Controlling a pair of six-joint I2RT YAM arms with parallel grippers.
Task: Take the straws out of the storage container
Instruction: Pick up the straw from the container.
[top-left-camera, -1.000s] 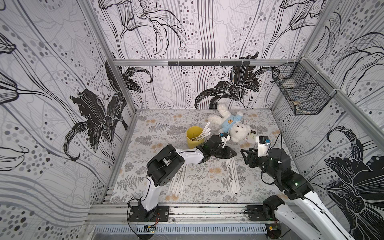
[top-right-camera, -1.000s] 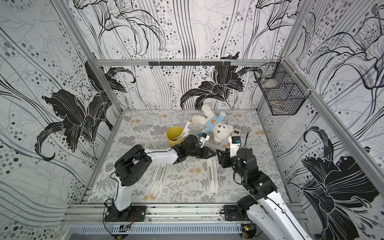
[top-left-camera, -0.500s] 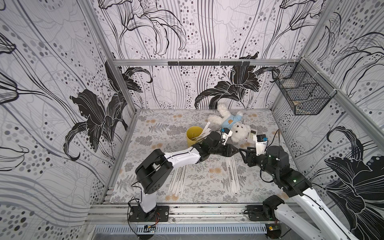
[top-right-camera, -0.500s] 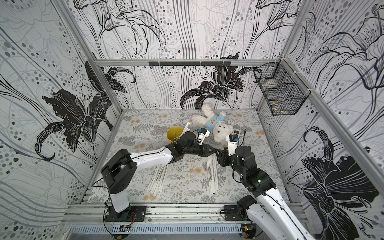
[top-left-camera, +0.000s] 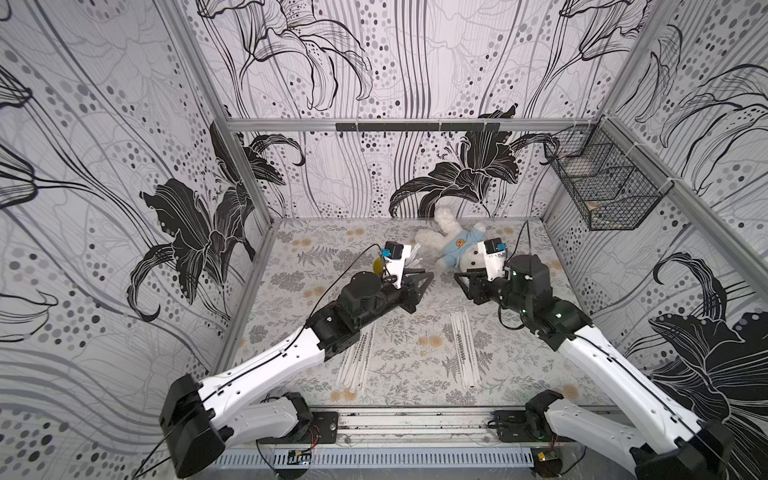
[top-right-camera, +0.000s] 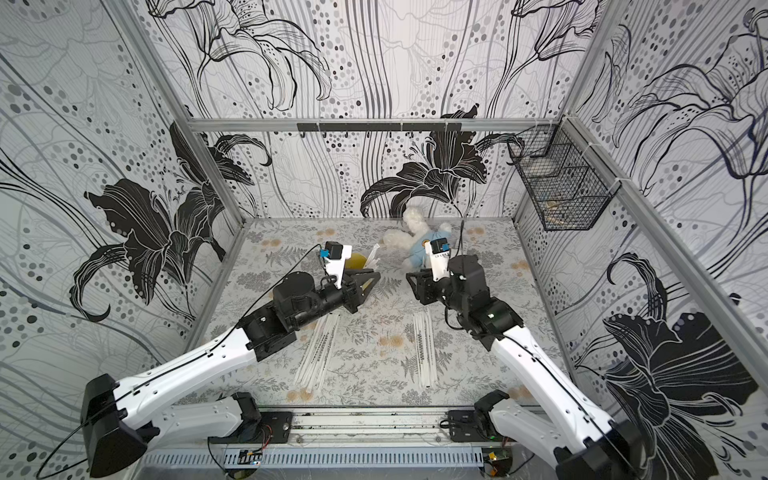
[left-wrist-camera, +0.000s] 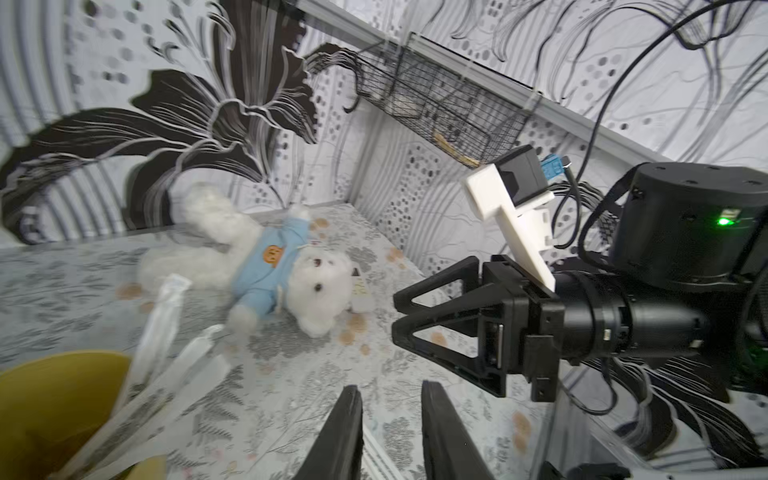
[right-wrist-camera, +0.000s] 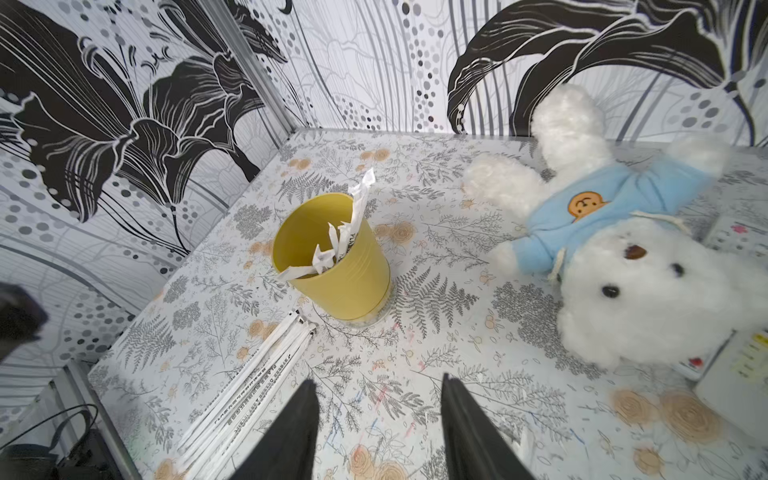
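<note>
The small mustard-yellow cylindrical cup (right-wrist-camera: 332, 257) stands upright on the floral-patterned bench (top-left-camera: 415, 374), toward the back. In both top views it is largely hidden behind the left arm's wrist camera. A few long white paper-wrapped straws (right-wrist-camera: 345, 237) with dark lettering lean inside the cup, their ends poking above the rim. More straws lie flat on the bench in two neat groups, one bundle (top-left-camera: 357, 357) partly under the left arm and the other (top-left-camera: 465, 353) near the right arm, only the second well apart from the cup.

The left pincer (left-wrist-camera: 390, 388) is empty, its two black fingers (left-wrist-camera: 349, 415) standing a narrow gap apart. The right pincer (right-wrist-camera: 379, 380) is also empty, with its jaws about half open. The two face each other over the middle of the bench, close but not touching. The cup sits just beyond the left one.

A white plush teddy bear in a pale blue shirt (right-wrist-camera: 623, 249) lies on its back beside the cup. A black wire mesh basket (top-left-camera: 602, 183) hangs on the side wall.
</note>
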